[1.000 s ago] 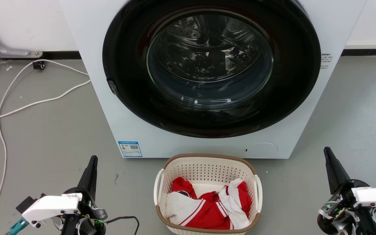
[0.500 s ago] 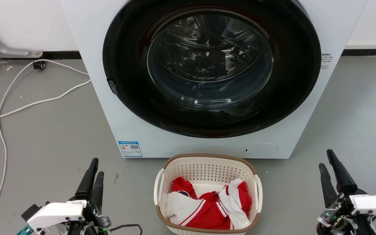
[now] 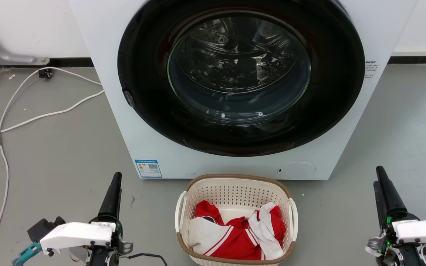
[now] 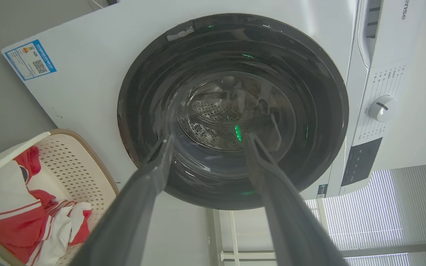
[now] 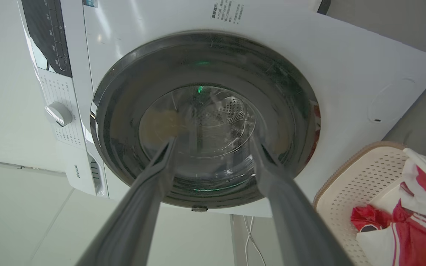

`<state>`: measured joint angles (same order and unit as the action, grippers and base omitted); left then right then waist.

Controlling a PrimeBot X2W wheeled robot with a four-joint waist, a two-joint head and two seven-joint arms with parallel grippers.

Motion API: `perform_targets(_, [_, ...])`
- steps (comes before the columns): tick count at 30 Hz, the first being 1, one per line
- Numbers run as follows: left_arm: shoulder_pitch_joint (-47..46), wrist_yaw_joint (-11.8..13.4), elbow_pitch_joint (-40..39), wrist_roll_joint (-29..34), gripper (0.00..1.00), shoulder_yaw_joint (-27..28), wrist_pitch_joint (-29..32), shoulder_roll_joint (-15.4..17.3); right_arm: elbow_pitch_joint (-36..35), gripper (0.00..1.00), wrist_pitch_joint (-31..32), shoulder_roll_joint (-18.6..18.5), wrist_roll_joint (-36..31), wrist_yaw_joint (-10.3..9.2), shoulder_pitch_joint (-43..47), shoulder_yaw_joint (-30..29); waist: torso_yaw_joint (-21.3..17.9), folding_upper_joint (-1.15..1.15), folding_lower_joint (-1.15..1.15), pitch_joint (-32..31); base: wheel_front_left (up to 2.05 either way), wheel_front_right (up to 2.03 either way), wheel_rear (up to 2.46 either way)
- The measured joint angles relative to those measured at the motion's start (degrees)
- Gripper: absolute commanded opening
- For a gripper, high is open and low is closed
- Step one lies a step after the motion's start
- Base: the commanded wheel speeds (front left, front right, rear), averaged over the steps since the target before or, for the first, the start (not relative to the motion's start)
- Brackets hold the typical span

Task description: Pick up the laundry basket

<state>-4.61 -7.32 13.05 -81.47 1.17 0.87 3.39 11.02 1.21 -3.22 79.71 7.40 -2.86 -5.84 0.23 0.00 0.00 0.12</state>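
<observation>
The laundry basket [image 3: 231,193], cream with a brown rim and white side handles, stands on the floor just in front of the washing machine and holds red and white clothes [image 3: 235,236]. My left gripper [image 3: 115,178] hovers to the left of the basket, apart from it, fingers pointing at the machine. My right gripper [image 3: 378,176] hovers further off on the basket's right. In the left wrist view my left gripper [image 4: 208,137] is open and empty, with the basket [image 4: 73,162] at lower left. My right gripper [image 5: 213,139] is open too, and the basket [image 5: 361,173] shows at lower right.
The white washing machine [image 3: 142,147] with its shut, dark round door [image 3: 239,74] rises directly behind the basket. A white cable [image 3: 31,118] trails over the grey floor at the left. Bare floor lies on both sides of the basket.
Both wrists have rolled, so each finger pair now shows nearly edge-on in the head view. My left gripper has shifted right, closer to the basket; the right one has drifted slightly right.
</observation>
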Motion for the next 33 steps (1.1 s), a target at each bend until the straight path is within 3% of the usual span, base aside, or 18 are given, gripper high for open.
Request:
perform_targets(22, [-0.3, 0.8, -2.3, 27.8, 1.00, -3.5, -4.7, -0.4, -6.4, 1.00, -3.1, 0.2, -32.9, 0.00, 1.8, 0.6, 0.2, 0.00, 0.00, 0.0, 0.00, 0.00, 0.00])
perform_targets(33, [-0.9, 0.9, -1.3, 38.7, 1.00, -5.5, -6.7, -0.3, -9.4, 1.00, -2.9, 0.2, -43.8, 0.00, 3.1, 0.6, 0.4, 0.00, 0.00, 0.0, 0.00, 0.00, 0.00])
